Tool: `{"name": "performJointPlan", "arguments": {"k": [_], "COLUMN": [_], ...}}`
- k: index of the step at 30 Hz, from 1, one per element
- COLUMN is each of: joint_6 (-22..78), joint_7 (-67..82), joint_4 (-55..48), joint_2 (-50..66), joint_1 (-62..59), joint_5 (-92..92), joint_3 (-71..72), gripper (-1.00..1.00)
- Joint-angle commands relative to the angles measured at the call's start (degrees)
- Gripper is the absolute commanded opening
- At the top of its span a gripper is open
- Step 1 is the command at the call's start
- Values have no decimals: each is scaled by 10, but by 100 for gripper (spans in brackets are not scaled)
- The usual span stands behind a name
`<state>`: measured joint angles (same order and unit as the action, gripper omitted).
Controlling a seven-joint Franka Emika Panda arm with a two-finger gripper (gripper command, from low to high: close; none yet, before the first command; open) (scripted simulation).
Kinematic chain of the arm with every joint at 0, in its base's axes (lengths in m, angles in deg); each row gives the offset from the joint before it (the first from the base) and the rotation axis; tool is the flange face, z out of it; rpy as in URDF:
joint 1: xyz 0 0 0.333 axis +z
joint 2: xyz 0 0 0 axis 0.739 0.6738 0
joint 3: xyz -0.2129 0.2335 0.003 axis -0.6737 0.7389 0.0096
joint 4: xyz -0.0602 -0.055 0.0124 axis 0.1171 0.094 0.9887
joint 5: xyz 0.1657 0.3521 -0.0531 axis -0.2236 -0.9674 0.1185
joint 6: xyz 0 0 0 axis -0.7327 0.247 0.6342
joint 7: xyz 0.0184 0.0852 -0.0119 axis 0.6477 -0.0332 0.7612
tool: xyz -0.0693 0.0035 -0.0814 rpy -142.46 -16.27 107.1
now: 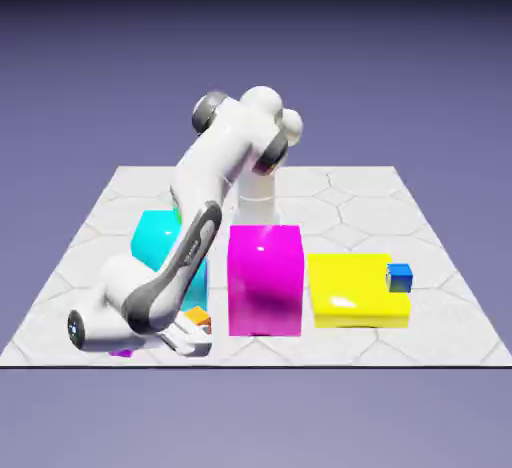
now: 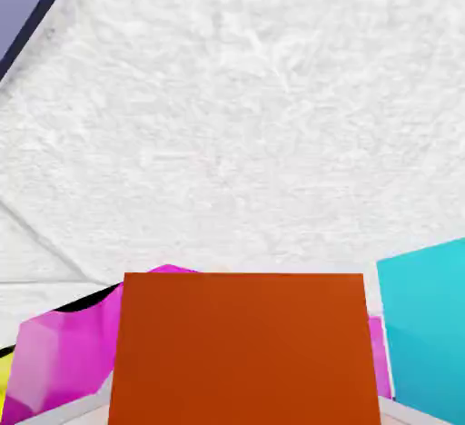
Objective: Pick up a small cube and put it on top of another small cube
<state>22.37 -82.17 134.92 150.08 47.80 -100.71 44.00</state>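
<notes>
Since the orange small cube [image 2: 243, 349] fills the bottom of the hand view between the hidden fingertips, the gripper [image 1: 196, 340] seems closed on it, low beside the big magenta block [image 1: 265, 279] near the counter's [image 1: 440, 256] front edge. Pickup looks done; placing remains. The yellow-green cube is barely visible, mostly behind the arm. Open counter lies beyond the yellow slab [image 1: 355, 291].

Pincer [image 1: 200, 339] low beside orange cube [image 1: 198, 315], cyan block [image 1: 160, 241] behind, magenta block [image 1: 265, 278] alongside
</notes>
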Motion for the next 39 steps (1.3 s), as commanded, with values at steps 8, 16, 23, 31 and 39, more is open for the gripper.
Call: {"name": "performJointPlan", "arguments": {"k": [8, 16, 23, 31, 39], "joint_6": [-16, -16, 20, 9, 13], "joint_7": [93, 170, 192, 174, 175], "joint_4": [83, 178, 276, 391, 385], "joint_2": [-163, -325, -446, -519, -517], "joint_1": [-9, 1, 50, 87, 87], "joint_5": [156, 328, 502, 600, 600], "joint_3": [18, 44, 81, 101, 101], "gripper": [-100, -100, -100, -100, 100]}}
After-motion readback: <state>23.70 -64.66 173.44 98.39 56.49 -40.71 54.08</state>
